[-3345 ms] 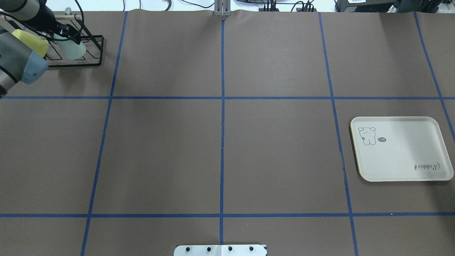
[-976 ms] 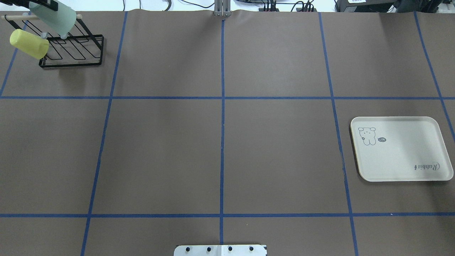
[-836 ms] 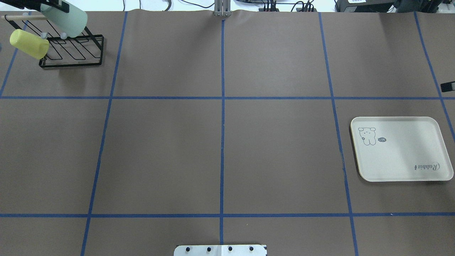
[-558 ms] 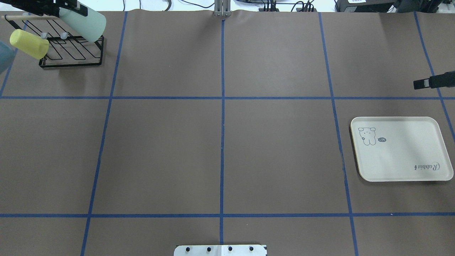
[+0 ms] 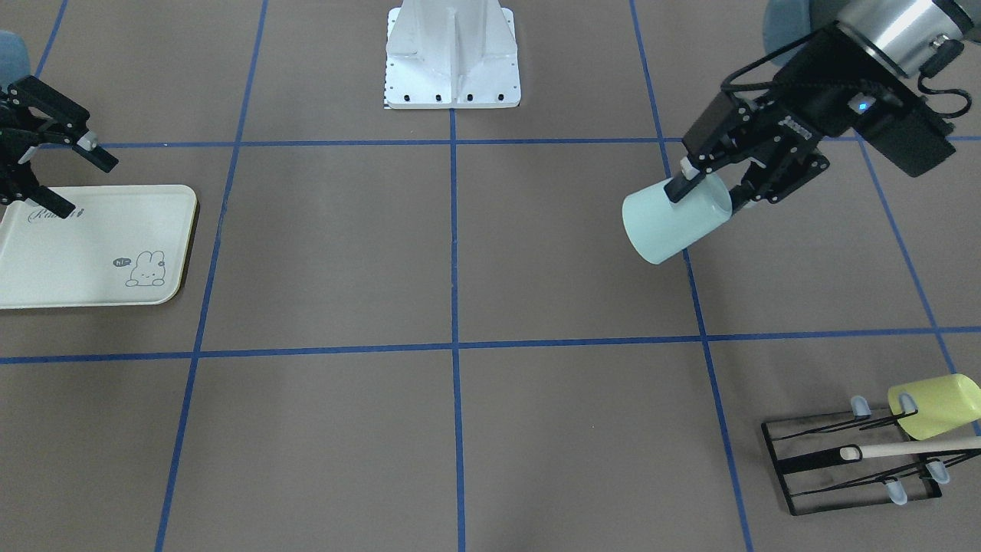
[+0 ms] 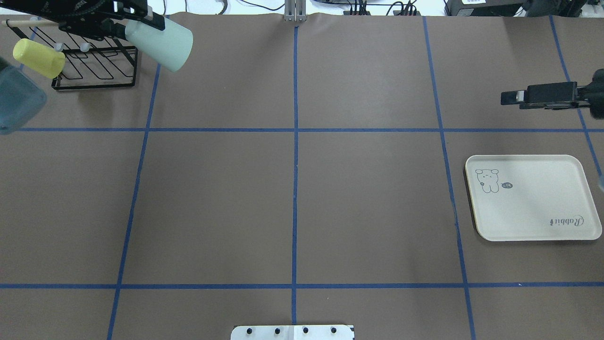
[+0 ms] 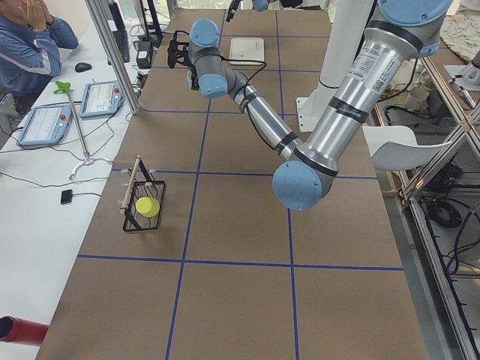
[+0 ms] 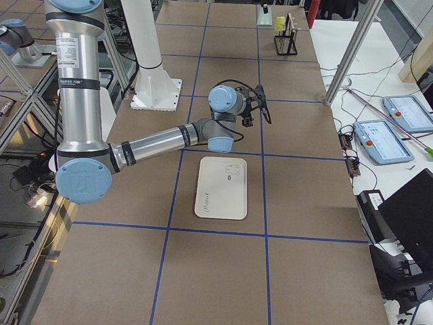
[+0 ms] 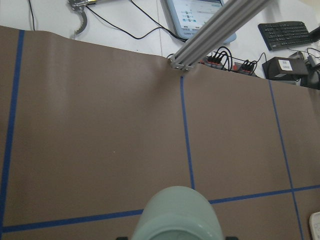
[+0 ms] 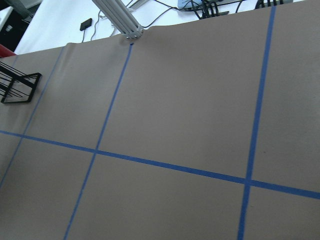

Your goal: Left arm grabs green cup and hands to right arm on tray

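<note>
Grab's done: the left claw (image 5: 709,192) clamps the green cup (image 5: 674,218), tipped on its side in mid-air over the worktop (image 5: 345,253), the right claw (image 5: 84,186) hangs spread wide near the tray (image 5: 77,261), with handover and set-down left.

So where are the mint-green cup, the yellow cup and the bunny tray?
green cup (image 5: 674,221), front-facing view, middle of its side wall
yellow-green cup (image 5: 936,402), front-facing view, its side wall
tray (image 5: 69,253), front-facing view, bare floor beside the bunny

Brown blue-taped table (image 6: 368,198) with cream tray (image 6: 533,212) and black wire rack (image 6: 94,86).
</note>
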Controlling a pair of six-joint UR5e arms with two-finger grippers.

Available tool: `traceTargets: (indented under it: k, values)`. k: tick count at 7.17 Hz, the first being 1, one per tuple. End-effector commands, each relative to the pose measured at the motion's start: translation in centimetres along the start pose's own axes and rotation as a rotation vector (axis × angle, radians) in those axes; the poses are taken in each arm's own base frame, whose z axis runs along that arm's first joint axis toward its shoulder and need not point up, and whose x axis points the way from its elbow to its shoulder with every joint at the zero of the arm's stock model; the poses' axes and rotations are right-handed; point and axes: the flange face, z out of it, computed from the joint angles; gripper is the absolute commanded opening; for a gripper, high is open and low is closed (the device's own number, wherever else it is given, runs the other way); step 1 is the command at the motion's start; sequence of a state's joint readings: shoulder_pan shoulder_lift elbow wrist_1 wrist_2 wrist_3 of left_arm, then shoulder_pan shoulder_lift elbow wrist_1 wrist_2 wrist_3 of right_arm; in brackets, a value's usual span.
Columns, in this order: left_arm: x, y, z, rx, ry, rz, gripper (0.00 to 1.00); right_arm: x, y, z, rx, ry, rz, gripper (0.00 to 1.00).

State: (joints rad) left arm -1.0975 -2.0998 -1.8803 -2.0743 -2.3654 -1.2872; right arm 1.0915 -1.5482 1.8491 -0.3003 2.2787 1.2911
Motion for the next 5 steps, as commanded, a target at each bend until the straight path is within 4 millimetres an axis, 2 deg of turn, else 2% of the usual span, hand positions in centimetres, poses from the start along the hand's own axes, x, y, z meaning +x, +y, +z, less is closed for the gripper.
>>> traceTargets:
  k: [1,2,3,5]
  values:
    - [5.0,3.3,0.0,-0.040,0.091,-0.024,0.00,-4.1,4.1,4.5,0.095,-0.221,0.090,0.99]
    - [6.1,4.5,-0.4,-0.050,0.140,-0.041,0.00,-5.6,6.2,6.1,0.124,-0.328,0.117,0.99]
    - [6.9,5.8,-0.4,-0.065,0.204,-0.056,0.00,-7.4,7.6,6.9,0.162,-0.448,0.175,0.99]
    - [8.1,8.1,-0.2,-0.112,0.305,-0.100,0.00,-13.5,11.2,10.0,0.215,-0.719,0.284,0.99]
